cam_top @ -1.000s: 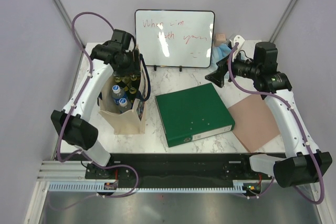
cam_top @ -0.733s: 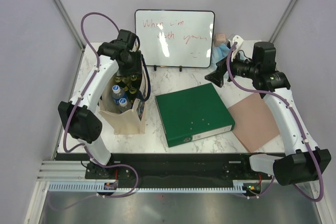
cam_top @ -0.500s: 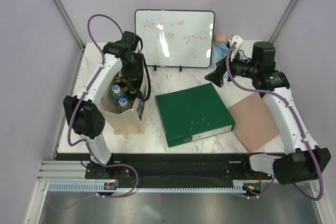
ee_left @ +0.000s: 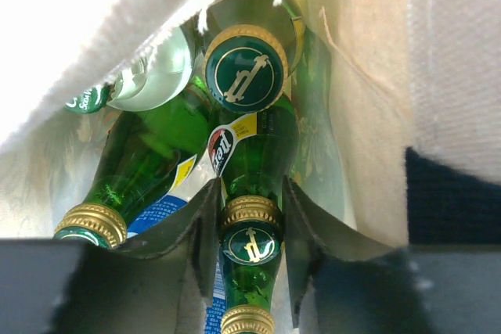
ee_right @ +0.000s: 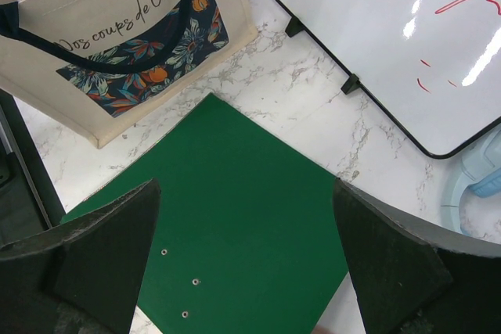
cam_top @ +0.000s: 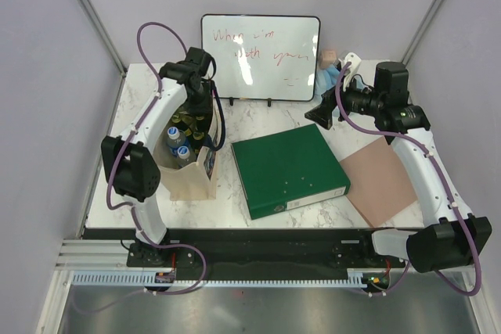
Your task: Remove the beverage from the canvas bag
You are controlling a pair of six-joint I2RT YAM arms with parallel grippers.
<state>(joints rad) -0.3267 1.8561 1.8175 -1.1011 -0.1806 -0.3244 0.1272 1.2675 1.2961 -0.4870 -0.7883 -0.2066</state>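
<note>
The beige canvas bag [cam_top: 188, 179] stands upright at the left of the table, with a floral print [ee_right: 141, 60] on its side. It holds several green glass bottles with gold caps. My left gripper [cam_top: 196, 112] reaches down into the bag's mouth. In the left wrist view the left gripper [ee_left: 250, 197] is shut on the neck of one green bottle [ee_left: 250, 234], just under its gold cap. Another green bottle [ee_left: 244, 76] stands beyond it, near the bag's cloth wall [ee_left: 368, 76]. My right gripper [ee_right: 244, 187] hangs open and empty above the green binder [ee_right: 235, 263].
Blue-capped water bottles [cam_top: 177, 146] share the bag. The green binder [cam_top: 288, 168] lies mid-table, with a brown pad [cam_top: 383, 179] to its right. A whiteboard [cam_top: 260, 56] stands at the back, with a pale blue object [cam_top: 329, 76] beside it.
My left arm has swung in over the bag and sunk into its mouth. Its jaws have closed on a green bottle's neck. The right arm has barely moved.
</note>
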